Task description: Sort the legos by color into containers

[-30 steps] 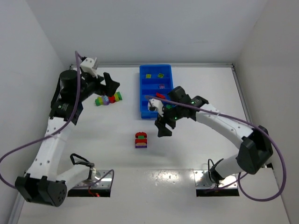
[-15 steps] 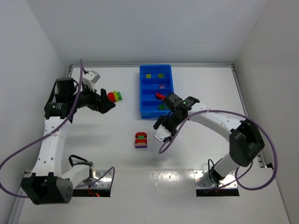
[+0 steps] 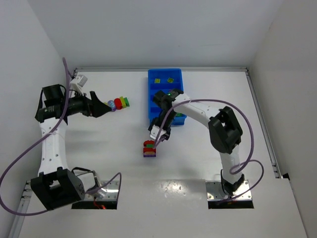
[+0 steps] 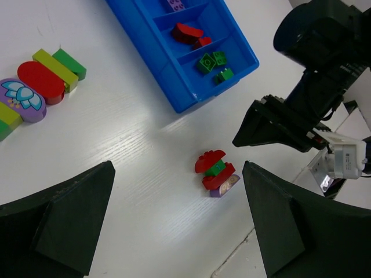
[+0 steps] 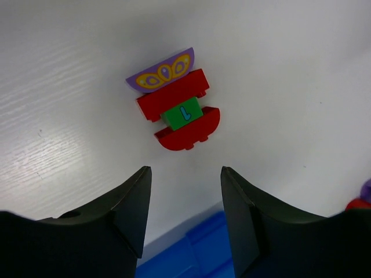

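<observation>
left gripper: jaws spread wide, nothing between them; only two dark fingers show, cut by the lower edge
right gripper: jaws apart by a modest gap, gripping nothing; it hangs over the stacked cluster; whether it touches it cannot be told
stacked cluster: red, green, red and purple bricks on the table, near the tray's near end
row cluster: purple, red, yellow-green, green; its left end is cropped in the left wrist view
tray: from above the right arm covers the near compartments; yellow-green bricks lie in the far one; the left wrist shows green bricks nearest, red bricks next, a purple brick cut by the top edge
</observation>
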`<act>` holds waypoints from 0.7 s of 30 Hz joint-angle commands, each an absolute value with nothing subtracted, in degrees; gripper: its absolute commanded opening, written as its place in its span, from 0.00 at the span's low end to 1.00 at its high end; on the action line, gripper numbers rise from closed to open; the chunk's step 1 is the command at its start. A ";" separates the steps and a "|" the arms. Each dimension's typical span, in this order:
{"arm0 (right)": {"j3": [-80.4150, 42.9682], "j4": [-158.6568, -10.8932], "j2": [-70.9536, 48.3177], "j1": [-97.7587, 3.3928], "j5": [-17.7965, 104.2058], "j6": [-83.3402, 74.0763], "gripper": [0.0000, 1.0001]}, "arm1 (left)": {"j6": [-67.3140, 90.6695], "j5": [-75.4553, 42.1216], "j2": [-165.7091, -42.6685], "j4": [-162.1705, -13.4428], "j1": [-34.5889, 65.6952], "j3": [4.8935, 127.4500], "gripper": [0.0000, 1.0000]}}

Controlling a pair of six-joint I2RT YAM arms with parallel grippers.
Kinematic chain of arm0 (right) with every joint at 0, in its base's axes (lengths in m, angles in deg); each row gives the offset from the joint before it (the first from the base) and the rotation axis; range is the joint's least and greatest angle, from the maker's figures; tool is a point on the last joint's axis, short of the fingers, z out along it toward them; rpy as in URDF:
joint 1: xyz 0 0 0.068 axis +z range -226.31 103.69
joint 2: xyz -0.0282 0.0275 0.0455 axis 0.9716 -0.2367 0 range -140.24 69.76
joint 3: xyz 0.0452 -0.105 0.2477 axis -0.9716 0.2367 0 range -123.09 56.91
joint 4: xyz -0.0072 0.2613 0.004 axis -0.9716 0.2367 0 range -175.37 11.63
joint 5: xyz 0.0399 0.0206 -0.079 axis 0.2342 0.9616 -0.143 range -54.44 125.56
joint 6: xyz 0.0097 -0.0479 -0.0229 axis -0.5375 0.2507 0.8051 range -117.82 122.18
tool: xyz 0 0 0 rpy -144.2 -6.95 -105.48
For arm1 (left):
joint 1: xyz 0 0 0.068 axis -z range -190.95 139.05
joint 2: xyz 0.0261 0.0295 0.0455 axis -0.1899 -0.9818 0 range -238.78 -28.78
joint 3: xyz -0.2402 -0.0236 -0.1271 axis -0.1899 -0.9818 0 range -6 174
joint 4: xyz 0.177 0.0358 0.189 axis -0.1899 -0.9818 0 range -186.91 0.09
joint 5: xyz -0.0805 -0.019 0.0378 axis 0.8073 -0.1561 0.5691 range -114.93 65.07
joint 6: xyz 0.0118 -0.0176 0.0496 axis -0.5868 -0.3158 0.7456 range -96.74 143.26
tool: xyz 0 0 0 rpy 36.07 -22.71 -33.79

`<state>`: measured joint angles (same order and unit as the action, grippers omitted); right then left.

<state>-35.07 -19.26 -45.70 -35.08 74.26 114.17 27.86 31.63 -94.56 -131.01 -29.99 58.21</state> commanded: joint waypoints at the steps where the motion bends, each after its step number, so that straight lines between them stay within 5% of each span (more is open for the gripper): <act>1: -39.86 -6.37 -48.36 -33.95 74.33 143.77 0.51 | 29.67 36.07 -94.09 -131.91 -32.39 57.38 0.99; 21: -42.23 -11.63 -54.60 -29.64 70.10 152.74 0.54 | 30.73 38.88 -94.09 -133.50 -35.37 54.56 0.99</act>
<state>-40.10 -12.07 -54.00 -30.64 68.16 114.21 29.72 36.72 -94.56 -133.79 -34.06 54.60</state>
